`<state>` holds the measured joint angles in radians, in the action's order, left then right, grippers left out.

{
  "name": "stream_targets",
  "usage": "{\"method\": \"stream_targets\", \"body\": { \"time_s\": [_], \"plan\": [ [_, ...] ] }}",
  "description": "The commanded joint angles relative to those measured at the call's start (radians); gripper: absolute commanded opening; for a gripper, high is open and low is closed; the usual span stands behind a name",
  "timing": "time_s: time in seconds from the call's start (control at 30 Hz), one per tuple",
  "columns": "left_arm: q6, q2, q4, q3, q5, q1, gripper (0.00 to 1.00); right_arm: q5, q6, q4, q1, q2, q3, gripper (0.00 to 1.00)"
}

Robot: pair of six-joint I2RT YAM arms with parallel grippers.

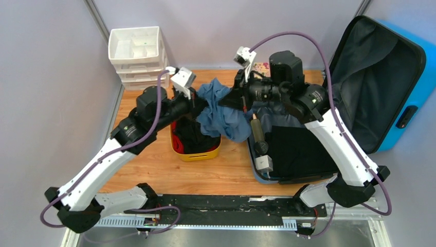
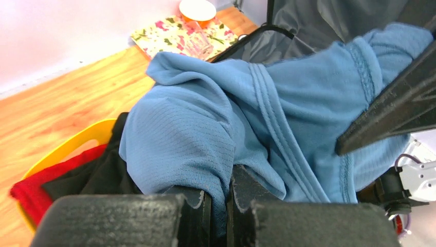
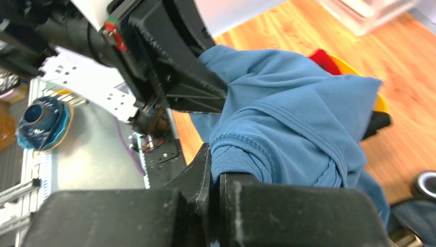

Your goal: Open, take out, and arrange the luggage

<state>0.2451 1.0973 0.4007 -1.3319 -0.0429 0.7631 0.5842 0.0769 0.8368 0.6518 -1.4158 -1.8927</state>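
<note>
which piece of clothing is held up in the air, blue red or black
The blue shirt: the left hand and right hand both pinch it aloft. The red garment and black garment lie in the yellow tub.

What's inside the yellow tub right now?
Red cloth and black cloth show inside the yellow tub. The blue shirt hangs over its right side; whatever lies there or underneath is hidden.
</note>
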Motion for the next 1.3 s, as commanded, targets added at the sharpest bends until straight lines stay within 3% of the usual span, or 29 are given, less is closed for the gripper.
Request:
{"method": "stream_targets", "body": {
  "time_s": [0.0,0.27,0.43,0.5,0.73,0.9,1.0,1.13,1.2,1.27],
  "plan": [
    [-0.084,-0.105,0.065,0.026,0.072,-0.013,0.0,-0.06,0.032,-0.116,0.103,0.011,-0.036,0.0],
    [-0.182,-0.169,0.05,0.209,0.199,-0.126,0.0,-0.063,0.112,-0.214,0.123,-0.218,-0.051,0.0],
    [-0.101,-0.059,-0.083,0.284,0.055,-0.358,0.0,-0.06,0.193,-0.326,0.083,-0.386,-0.057,0.0],
    [-0.057,0.007,-0.117,0.278,-0.119,-0.484,0.0,-0.063,0.21,-0.343,0.062,-0.438,-0.098,0.0],
    [0.009,0.203,-0.302,0.339,-0.322,-0.542,0.0,-0.181,0.127,-0.354,0.022,-0.655,-0.183,0.0],
    [0.045,0.269,-0.286,0.385,-0.278,-0.542,0.0,-0.228,0.07,-0.328,0.017,-0.721,-0.164,0.0],
    [0.025,0.288,-0.238,0.393,-0.258,-0.544,0.09,-0.222,0.063,-0.306,0.016,-0.726,-0.148,0.13],
    [-0.007,0.268,-0.156,0.344,-0.242,-0.548,0.37,-0.234,0.04,-0.265,0.016,-0.675,-0.155,0.54],
    [-0.007,0.26,-0.091,0.304,-0.274,-0.593,0.55,-0.239,0.006,-0.216,0.009,-0.635,-0.187,0.61],
    [-0.004,0.265,-0.036,0.219,-0.337,-0.636,0.61,-0.241,-0.012,-0.141,-0.003,-0.611,-0.236,0.69]
  ]
}}
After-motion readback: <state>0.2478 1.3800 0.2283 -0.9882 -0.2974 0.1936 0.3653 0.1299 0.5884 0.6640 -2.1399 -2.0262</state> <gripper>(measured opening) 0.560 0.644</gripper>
